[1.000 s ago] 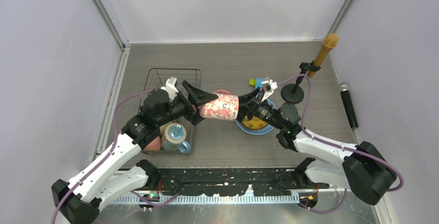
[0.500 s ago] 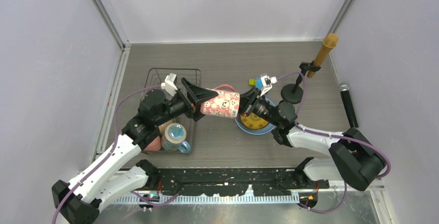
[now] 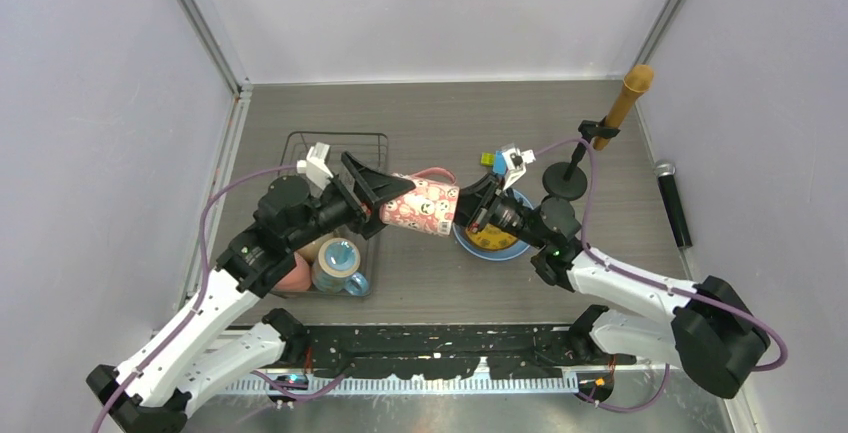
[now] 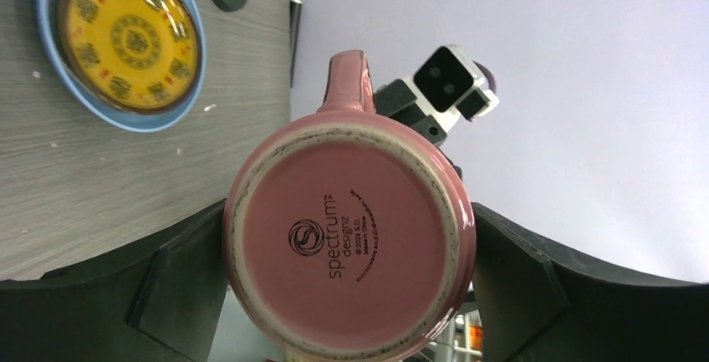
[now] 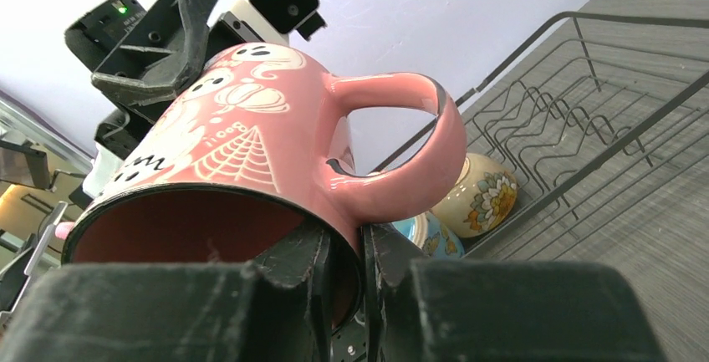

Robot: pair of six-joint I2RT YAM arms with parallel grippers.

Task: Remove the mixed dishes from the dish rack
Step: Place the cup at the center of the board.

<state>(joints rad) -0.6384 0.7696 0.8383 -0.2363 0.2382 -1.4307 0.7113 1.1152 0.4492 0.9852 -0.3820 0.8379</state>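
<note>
While the pink patterned mug (image 3: 422, 205) hangs in mid-air between the dish rack (image 3: 335, 135) and the light blue plate (image 4: 125, 121), the left gripper (image 3: 392, 203) is open around its base and the right gripper (image 3: 463, 205) pinches its rim. This looks like a handover, so the left should back away next.

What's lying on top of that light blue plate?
A smaller yellow patterned plate sits inside the light blue plate. In the overhead view the right arm covers much of both.

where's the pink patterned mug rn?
Top view: pink patterned ceramic mug mid-air, held by right pincer, right of the black wire dish rack, left of the light blue plate.
</note>
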